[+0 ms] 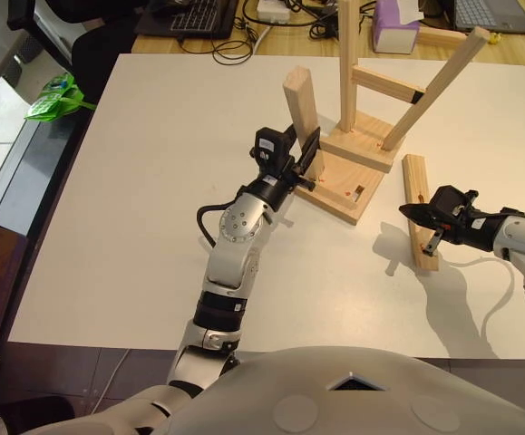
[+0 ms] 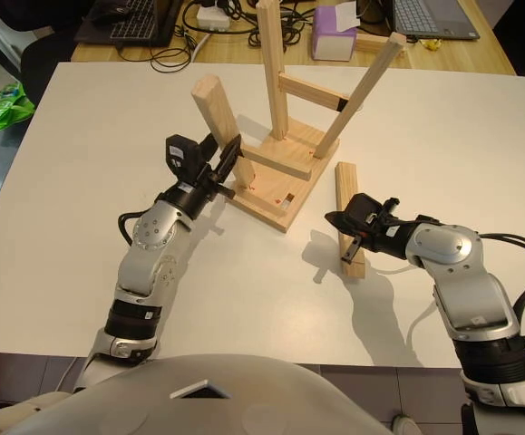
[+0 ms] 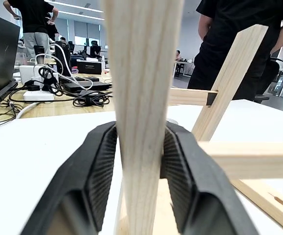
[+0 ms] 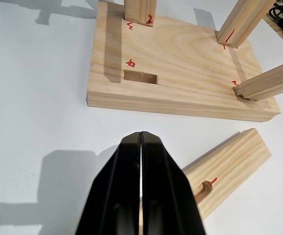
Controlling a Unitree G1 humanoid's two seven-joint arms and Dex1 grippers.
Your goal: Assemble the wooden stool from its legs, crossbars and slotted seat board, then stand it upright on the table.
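- Seat board (image 4: 180, 73): pale wood, red marks by slots.
- Leg (image 3: 141, 73): pale, streaked grain.
- Loose leg (image 4: 229, 161): red mark.
- Left gripper (image 3: 141, 132): black, ribbed pads (image 3: 102, 166).
- Right gripper (image 4: 141, 139): black.
- Table (image 1: 153, 181): white.
- Box (image 1: 393, 27): purple.
- Bag (image 1: 52, 100): green.

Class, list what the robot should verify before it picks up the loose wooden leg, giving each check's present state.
1. Left gripper releasing the upright pale wooden leg: ok.
2. Rectangular slot in the pale wooden seat board empty: ok.
3. Loose wooden leg lying free on the white table: ok.
4. Right gripper open above it: not ok, shut.
5. Standing legs fully seated: cannot tell.
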